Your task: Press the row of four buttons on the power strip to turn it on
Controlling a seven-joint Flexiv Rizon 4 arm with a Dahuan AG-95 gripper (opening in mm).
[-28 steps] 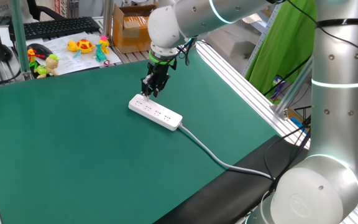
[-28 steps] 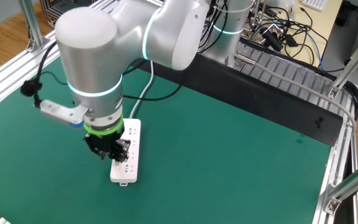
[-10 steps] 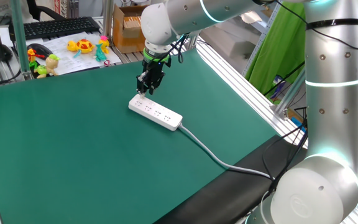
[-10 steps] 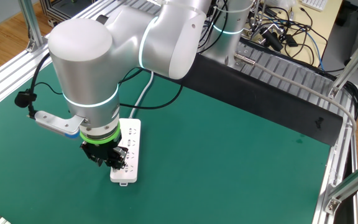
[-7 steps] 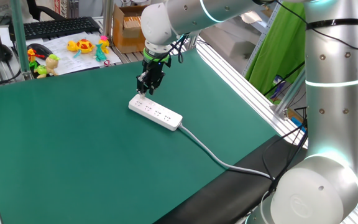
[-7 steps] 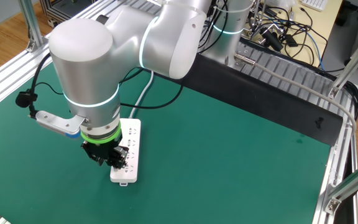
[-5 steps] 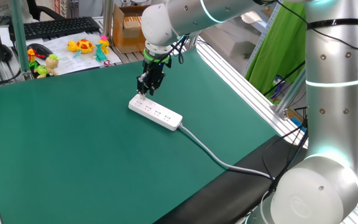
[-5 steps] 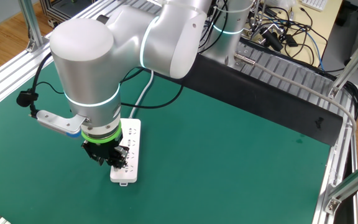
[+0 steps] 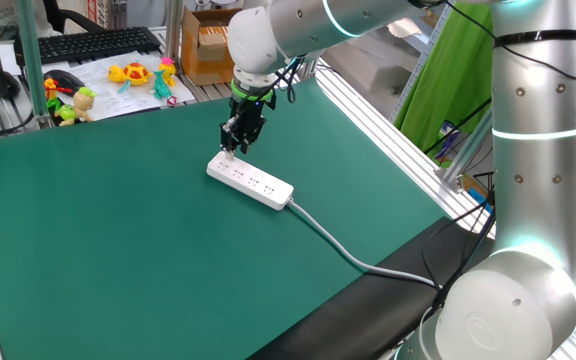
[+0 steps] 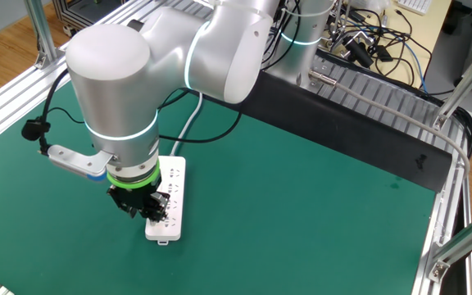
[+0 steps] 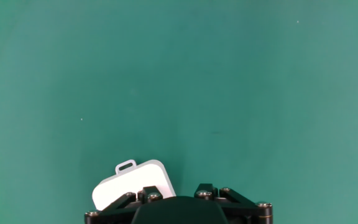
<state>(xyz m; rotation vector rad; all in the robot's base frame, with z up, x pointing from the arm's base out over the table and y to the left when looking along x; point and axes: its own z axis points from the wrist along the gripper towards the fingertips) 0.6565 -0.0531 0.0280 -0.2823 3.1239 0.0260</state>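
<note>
Power strip (image 9: 251,181) lies flat on the green table (image 9: 118,250), cable (image 9: 338,245) trailing off one end. Jaws hang directly above its opposite end; whether they are parted or clenched cannot be determined.

My arm reaches out over the table from its silver base, elbow raised, forearm angled downward. My wrist turns the gripper (image 9: 230,148) to point straight down, its green collar band just above the black finger assembly. In the other fixed view my gripper (image 10: 150,217) hangs low beneath the large wrist joint. The hand view shows my black finger mounts and the power strip's white end; fingertip spacing cannot be determined.
</note>
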